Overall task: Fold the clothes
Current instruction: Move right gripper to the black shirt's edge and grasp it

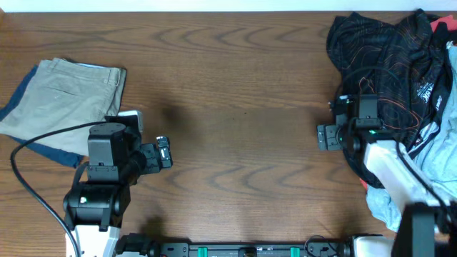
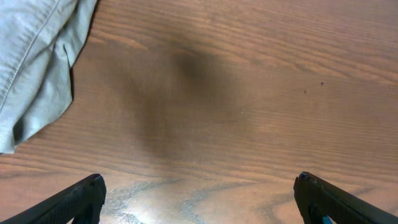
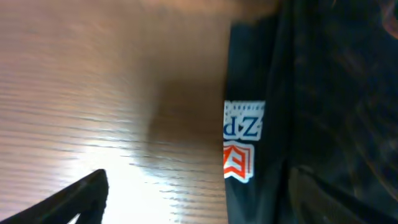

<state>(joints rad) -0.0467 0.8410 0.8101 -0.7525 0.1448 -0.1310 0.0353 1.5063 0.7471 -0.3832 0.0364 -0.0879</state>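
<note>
Lying crumpled at the two o'clock corner of the table [image 1: 235, 78], a black jersey [image 1: 389, 57] traced with orange lines is seen unfolded. The right gripper [image 1: 327, 135] is held at three o'clock, just beside the jersey's edge, its jaws spread wide and nothing clasped. A red-and-white patch [image 3: 239, 163] on the cloth is caught by the wrist camera. The left gripper [image 1: 164, 153] is poised at eight o'clock over bare wood, likewise spread wide. Khaki trousers [image 1: 64, 89] are laid at nine o'clock. A light-blue garment [image 1: 428, 153] and a red one [image 1: 441, 25] are bunched against the jersey.
</note>
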